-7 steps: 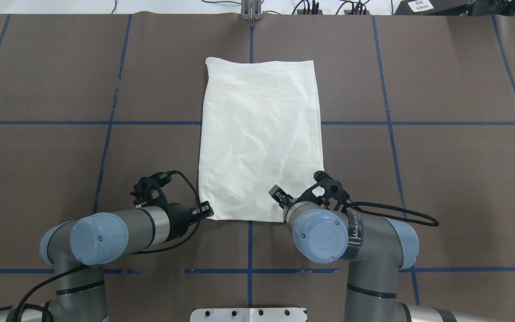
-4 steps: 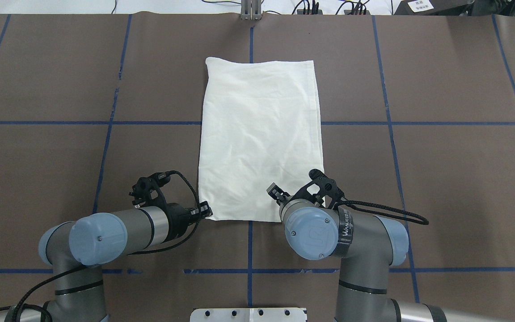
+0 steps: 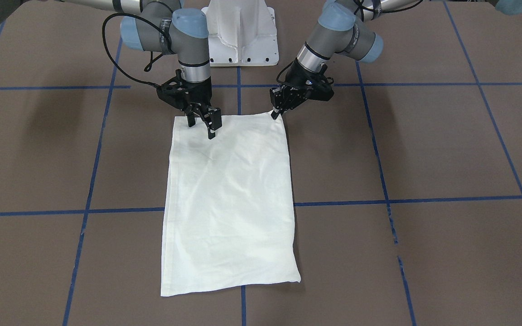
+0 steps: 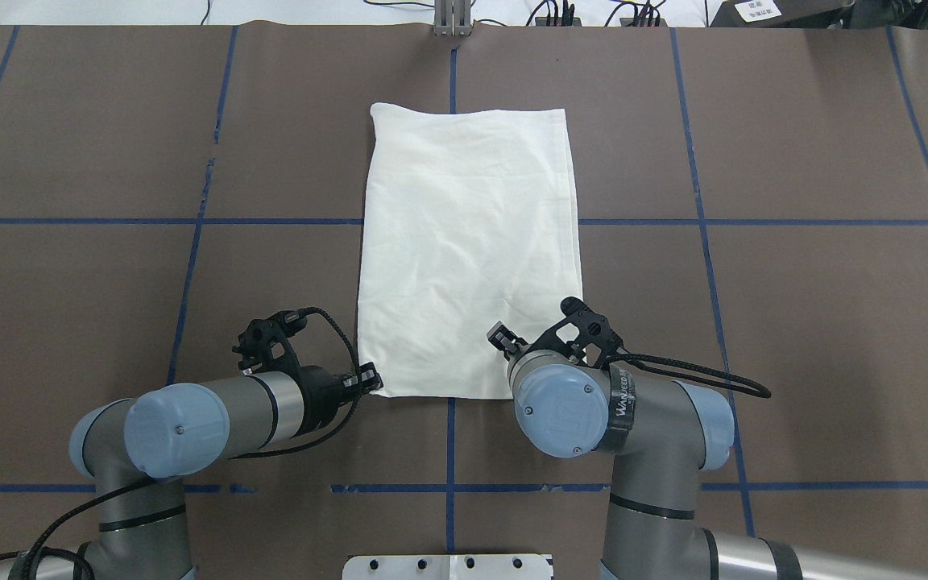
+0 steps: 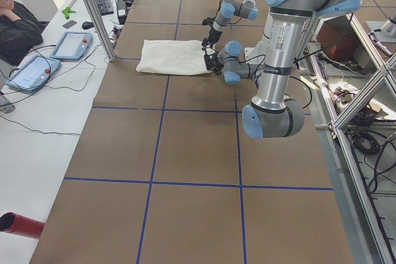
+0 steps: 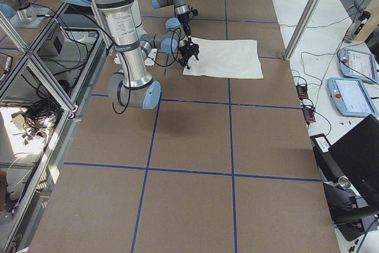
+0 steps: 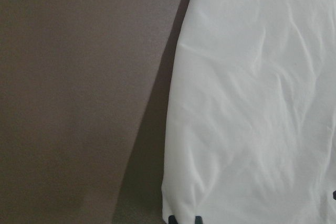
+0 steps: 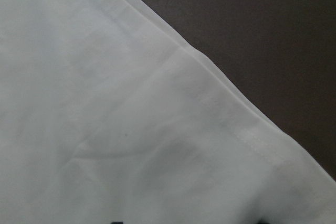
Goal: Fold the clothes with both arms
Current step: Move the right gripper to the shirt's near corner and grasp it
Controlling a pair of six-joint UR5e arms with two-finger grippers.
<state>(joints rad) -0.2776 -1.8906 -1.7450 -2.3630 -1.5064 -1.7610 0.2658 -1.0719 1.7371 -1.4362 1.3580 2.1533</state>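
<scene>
Shirt [image 4: 468,242]: I see it folded into a long cream rectangle, plain side up, flat at mid-table [image 4: 109,161], one short edge towards the robot.
Left gripper [image 3: 277,112]: down at the near corner on its own side; the jaws look pinched together on that corner, and my wrist view shows only their tips.
Right gripper [image 3: 203,125]: jaws spread wide, holding nothing, tips over the cloth just inside the other near corner. I can't tell if they touch.
</scene>
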